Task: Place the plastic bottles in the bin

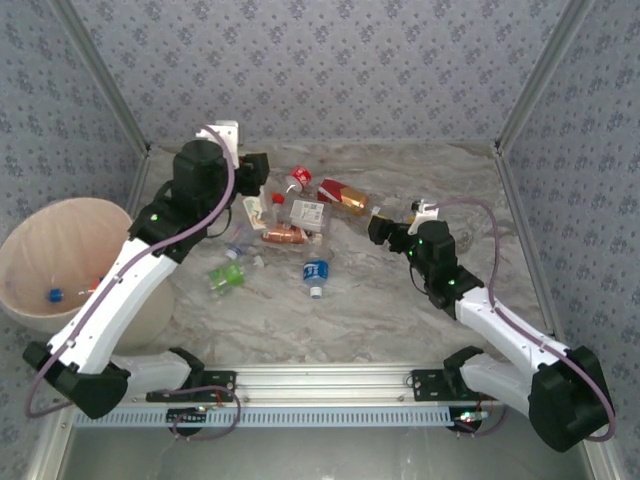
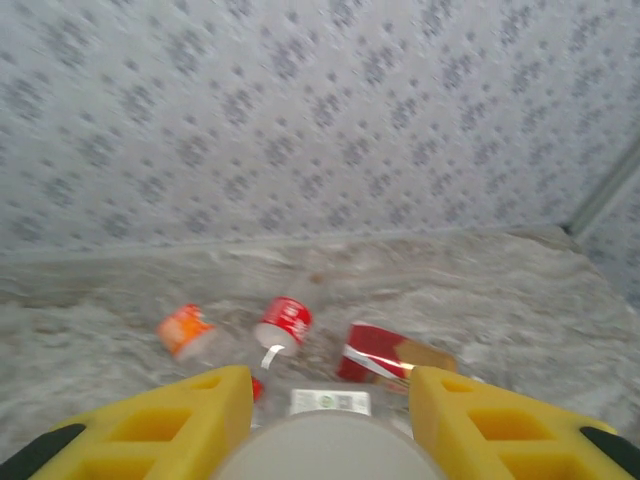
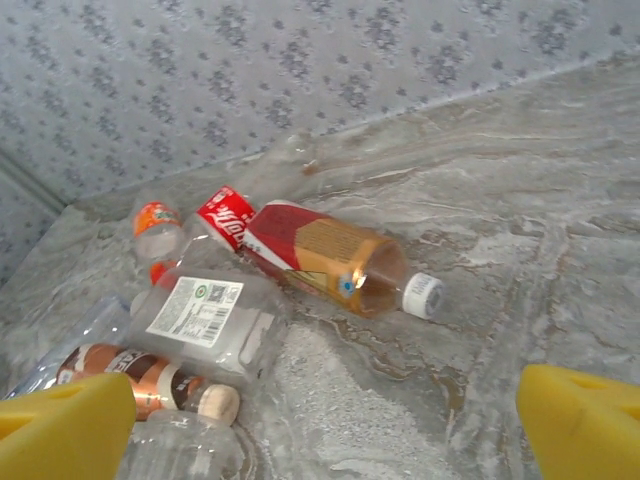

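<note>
Several crushed plastic bottles lie in a heap at mid-table. Among them are an amber one with a red label (image 1: 343,197) (image 3: 330,255), a red-labelled one (image 1: 297,180) (image 2: 285,320), an orange-labelled one (image 2: 185,328) (image 3: 155,220), a clear one with a white label (image 1: 305,212) (image 3: 200,315) and a brown one (image 1: 283,236) (image 3: 140,375). A blue-labelled bottle (image 1: 316,272) and a green one (image 1: 227,277) lie nearer. My left gripper (image 1: 258,185) (image 2: 330,388) is shut on a pale, clear bottle (image 2: 325,450) above the heap's left side. My right gripper (image 1: 385,225) (image 3: 330,405) stands wide open just right of the heap. The bin (image 1: 60,245) sits at far left.
Inside the bin lies a blue-capped bottle (image 1: 55,295). Patterned walls with metal corner posts (image 1: 520,100) close in the table on three sides. A metal rail (image 1: 330,375) runs along the near edge between the arm bases.
</note>
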